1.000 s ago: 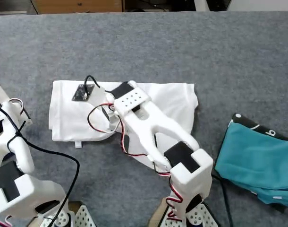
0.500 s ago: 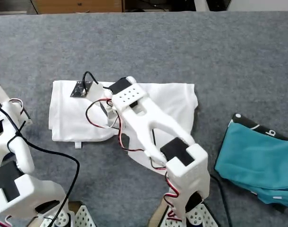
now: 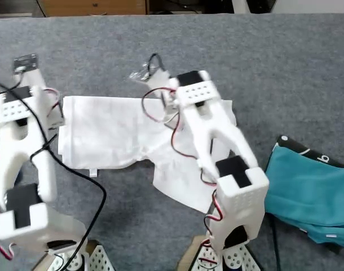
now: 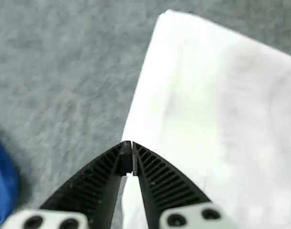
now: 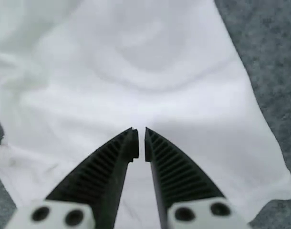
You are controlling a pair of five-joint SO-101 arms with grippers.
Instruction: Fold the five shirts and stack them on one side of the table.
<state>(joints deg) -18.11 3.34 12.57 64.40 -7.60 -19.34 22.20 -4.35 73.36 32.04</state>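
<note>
1. The white shirt (image 3: 115,135) lies across the middle of the grey table (image 3: 273,68). It is half tidied: the body is a flat band, and a loose flap trails off toward 5 o'clock.
2. The left gripper (image 4: 131,160) sits at the shirt's 9 o'clock edge, right on the line where cloth meets table. Its ribbed fingers are pressed together at the tips. From here I can't say for certain whether a sliver of hem is caught between them or they are closed on nothing.
3. The right gripper (image 5: 140,138) is over the cloth toward 1 o'clock of the shirt's centre. Its fingers are drawn in to a hairline slit, and the fabric under them looks flat and untouched, so I take it to be holding nothing.
4. To my eye the two arms bracket the garment on purpose. With one arm at each end of the far edge, a fold could be taken evenly and not dragged askew.
5. A teal shirt (image 3: 307,192) is already folded at about 4 o'clock of the white one, well apart from it. It rests on a dark garment (image 3: 296,145), which suggests that side is where the stack is being built.
6. A blue thing (image 4: 2,181) shows on the table just beside the left gripper, clear of the shirt.
7. I'd judge the folding of this shirt unfinished, since the 5 o'clock flap is not yet tucked in.
</note>
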